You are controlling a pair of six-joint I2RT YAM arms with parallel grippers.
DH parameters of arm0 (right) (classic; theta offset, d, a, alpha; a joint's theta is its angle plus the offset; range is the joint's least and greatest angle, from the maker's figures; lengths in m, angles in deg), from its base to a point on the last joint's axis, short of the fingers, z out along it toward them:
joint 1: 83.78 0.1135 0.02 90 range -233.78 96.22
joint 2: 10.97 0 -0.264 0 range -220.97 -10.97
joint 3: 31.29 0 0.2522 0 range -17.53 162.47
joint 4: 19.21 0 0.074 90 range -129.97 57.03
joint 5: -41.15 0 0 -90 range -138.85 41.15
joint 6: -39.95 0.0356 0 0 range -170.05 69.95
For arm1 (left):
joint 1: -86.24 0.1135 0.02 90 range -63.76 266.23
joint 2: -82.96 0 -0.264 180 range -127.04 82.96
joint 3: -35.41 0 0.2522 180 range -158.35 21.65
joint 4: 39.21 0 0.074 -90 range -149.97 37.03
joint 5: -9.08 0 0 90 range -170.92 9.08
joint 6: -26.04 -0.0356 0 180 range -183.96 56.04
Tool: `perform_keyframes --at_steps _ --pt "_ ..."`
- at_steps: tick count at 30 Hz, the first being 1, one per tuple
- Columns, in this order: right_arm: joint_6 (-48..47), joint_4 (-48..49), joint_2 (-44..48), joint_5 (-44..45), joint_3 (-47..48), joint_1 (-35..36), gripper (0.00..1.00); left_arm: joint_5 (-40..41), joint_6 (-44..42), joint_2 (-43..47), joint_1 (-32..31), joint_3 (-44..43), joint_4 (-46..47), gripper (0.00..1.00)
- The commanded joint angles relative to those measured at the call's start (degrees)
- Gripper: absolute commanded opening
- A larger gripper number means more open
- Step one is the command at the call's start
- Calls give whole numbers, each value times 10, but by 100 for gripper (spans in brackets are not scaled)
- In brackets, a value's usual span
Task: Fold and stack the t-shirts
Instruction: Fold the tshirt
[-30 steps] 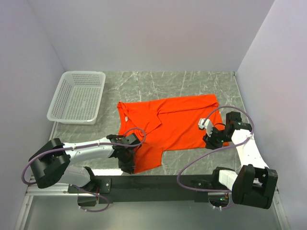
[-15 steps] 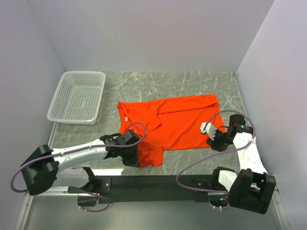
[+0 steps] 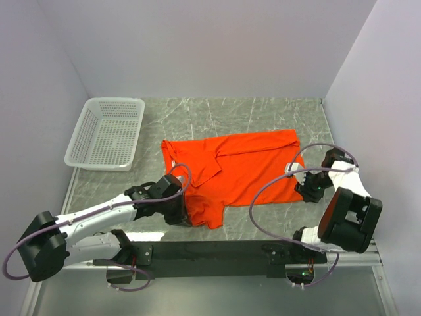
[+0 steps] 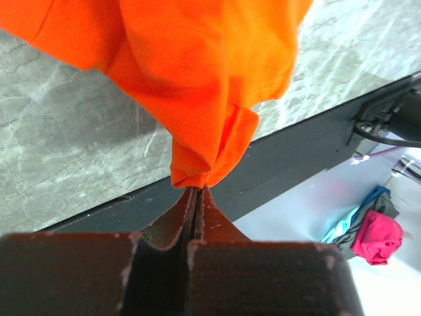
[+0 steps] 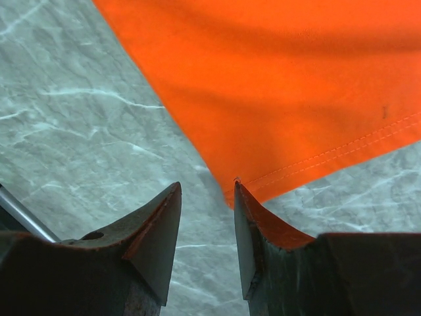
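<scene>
The t-shirt [image 3: 250, 168] lies spread in the middle of the table [image 3: 263, 115]. Its long axis goes from left to right: the neck with a small white label [image 3: 172, 162] points to the left, the bottom hem to the right. It is plain orange-red cloth, soft and mostly flat, with one diagonal fold across the chest. The hem [image 5: 342, 148] carries a double line of stitching. The table top has a grey-green stone pattern with pale veins (smooth, a little shiny).

The left gripper [image 4: 197, 194] is pressed fully together on the near-left part of the shirt. The cloth is bunched there into a small wrinkled peak at its tips, close to the black rail [image 3: 217, 250] at the near edge. The right gripper [image 5: 207, 197] has its jaws about half apart and holds nothing; the near right corner of the hem lies just beside the inner side of one finger.

A white plastic mesh basket [image 3: 115, 100], rectangular with rounded corners, stands at the far left, apart from the shirt. In the left wrist view a bundle of pink and blue cloth [image 4: 376, 230] shows beyond the table edge.
</scene>
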Motion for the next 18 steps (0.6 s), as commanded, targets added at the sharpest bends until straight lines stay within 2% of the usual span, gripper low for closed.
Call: perform_keyframes --at_steps 1,11,18 --pt "-6 2 -25 15 37 -2 45 -20 -17 24 8 -2 8 1" --pt "14 49 -56 34 6 30 44 -42 -45 33 46 -7 2 1" --pt "27 81 -81 39 -7 41 40 -53 -63 24 66 -20 -11 1"
